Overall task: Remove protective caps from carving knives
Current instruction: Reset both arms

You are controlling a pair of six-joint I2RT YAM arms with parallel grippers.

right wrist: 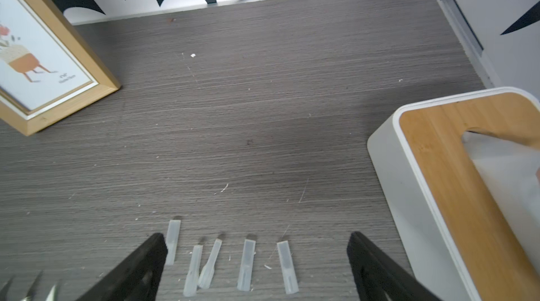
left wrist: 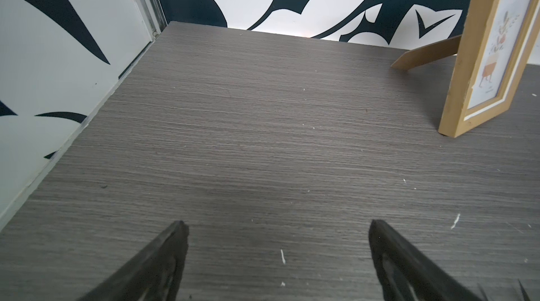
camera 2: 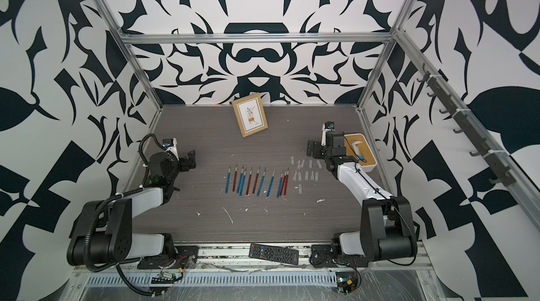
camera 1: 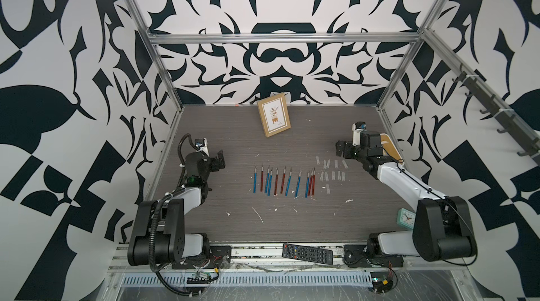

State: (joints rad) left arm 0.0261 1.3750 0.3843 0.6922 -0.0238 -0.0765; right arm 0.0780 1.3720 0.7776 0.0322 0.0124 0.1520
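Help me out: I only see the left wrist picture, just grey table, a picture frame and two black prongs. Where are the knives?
Observer: The carving knives lie in a row in the middle of the table, blades pointing away from the robot.
Operator: Are their caps on?
Observer: The blades look bare. The protective caps lie loose beside the row, on the robot's right.
Operator: Is anything being held there?
Observer: No. The right gripper hangs open and empty near those caps.
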